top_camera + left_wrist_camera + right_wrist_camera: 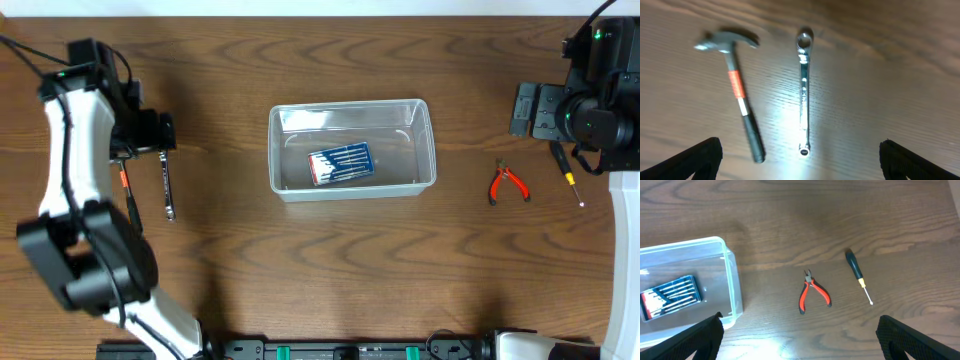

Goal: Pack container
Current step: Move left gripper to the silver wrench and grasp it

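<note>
Overhead, hammer [128,197] head under left arm [68,120].

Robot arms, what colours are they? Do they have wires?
The left arm has smooth white shells between chunky black joints, with thin black cables looping off its top. The right arm is mostly black up top and white lower down. Each shows a tiny green light. The fingers are wedge-shaped and black.
</note>
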